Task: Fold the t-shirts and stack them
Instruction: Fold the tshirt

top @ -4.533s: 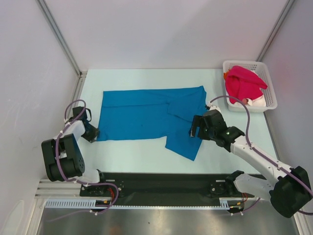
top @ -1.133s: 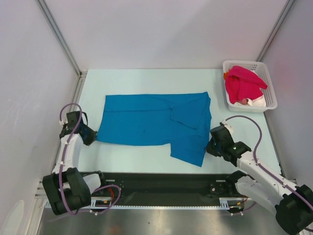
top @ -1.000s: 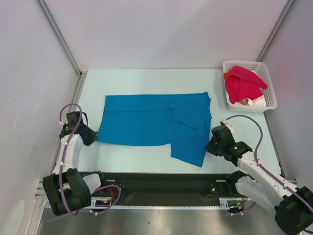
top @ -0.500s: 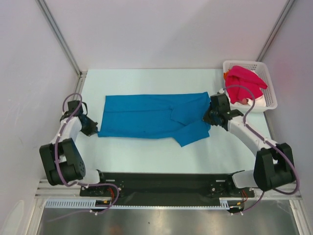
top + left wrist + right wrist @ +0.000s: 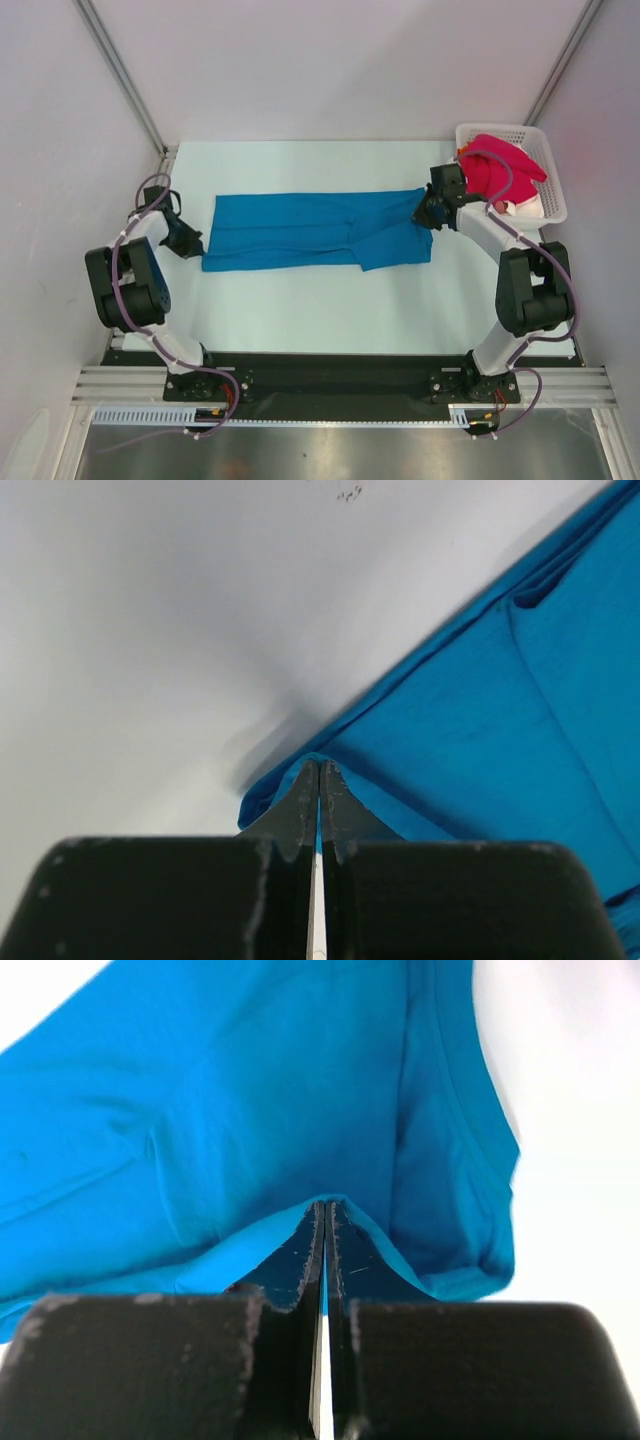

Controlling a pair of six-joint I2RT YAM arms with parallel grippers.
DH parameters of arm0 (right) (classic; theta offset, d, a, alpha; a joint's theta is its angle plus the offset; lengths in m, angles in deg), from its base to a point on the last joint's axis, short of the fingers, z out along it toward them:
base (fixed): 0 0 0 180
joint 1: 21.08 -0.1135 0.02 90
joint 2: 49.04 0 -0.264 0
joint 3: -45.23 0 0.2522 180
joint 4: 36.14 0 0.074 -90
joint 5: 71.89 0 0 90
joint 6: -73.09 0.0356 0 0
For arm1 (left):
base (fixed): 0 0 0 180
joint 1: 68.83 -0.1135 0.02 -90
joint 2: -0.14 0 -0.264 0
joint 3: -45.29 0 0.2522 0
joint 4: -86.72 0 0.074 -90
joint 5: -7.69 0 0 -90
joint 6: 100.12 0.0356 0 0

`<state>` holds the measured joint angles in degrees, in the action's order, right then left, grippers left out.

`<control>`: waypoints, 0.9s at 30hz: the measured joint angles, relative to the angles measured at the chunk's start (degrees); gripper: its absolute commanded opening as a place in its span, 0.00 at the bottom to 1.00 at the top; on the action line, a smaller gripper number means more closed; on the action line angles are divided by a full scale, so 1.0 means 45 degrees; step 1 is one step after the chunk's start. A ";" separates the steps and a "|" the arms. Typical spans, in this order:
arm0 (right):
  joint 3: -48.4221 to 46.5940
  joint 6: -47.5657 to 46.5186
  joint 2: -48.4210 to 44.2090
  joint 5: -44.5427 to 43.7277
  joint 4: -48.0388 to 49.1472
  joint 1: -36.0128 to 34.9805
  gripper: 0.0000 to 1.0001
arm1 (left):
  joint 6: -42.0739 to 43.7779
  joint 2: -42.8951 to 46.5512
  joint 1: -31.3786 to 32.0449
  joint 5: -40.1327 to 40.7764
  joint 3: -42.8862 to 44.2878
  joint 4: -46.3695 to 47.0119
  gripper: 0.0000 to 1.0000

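Blue cloth tee (image 5: 310, 230) lies flat across mid table (image 5: 300, 320), folded lengthwise into a long narrow band running L to R, w/ a flap sticking out toward the near edge on its R part.

L claw (image 5: 196, 247) sits low at the band's L end, at the near corner. Its fingers are pressed together, no gap, pinching the hem. L wrist cam agrees: claw (image 5: 318, 778) tips are clenched tight, w/ a thin lip of blue fabric caught btw them & wrapping over them. Rest of the tee spreads away to the upper R over the pale table top.

R claw (image 5: 423, 212) is at the band's R end, partway btw the far & near edges, near the white lattice basket (image 5: 553, 195). It's also clenched on the blue tee. R wrist cam: claw (image 5: 325, 1220) tips are closed, cloth edge draped over them like a small tent, folds & a seam running off behind.

Both arms reach out to the tee's ends. Cloth btw them looks fairly flat, few wrinkles.

Basket sits at the far R corner of the table. A crimson-pink tee (image 5: 497, 170) is heaped on top, w/ a bit of orange cloth (image 5: 463, 153) at its L rim & white cloth (image 5: 527, 207) at the near side.
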<state>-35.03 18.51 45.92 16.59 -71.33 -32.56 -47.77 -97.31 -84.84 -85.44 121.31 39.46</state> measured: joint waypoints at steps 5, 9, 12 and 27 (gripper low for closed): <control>-0.0442 -0.0049 0.0481 0.0355 0.0073 0.0092 0.00 | -0.0097 -0.0491 0.0010 -0.0053 0.0758 -0.0087 0.00; -0.0544 -0.0073 0.0544 0.0559 0.0083 0.0233 0.00 | -0.0121 -0.0816 0.0034 -0.0078 0.1540 -0.0112 0.00; -0.0568 -0.0073 0.0661 0.0704 0.0151 0.0437 0.00 | -0.0199 -0.1316 0.0063 -0.0117 0.2161 -0.0078 0.00; -0.0685 -0.0068 0.1418 0.1175 0.0379 0.0913 0.00 | -0.0214 -0.2608 0.0209 -0.0126 0.3458 -0.0311 0.00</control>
<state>-38.11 18.21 52.30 21.88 -69.63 -28.45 -48.73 -109.05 -83.90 -86.01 136.87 38.06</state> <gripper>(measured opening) 0.009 0.006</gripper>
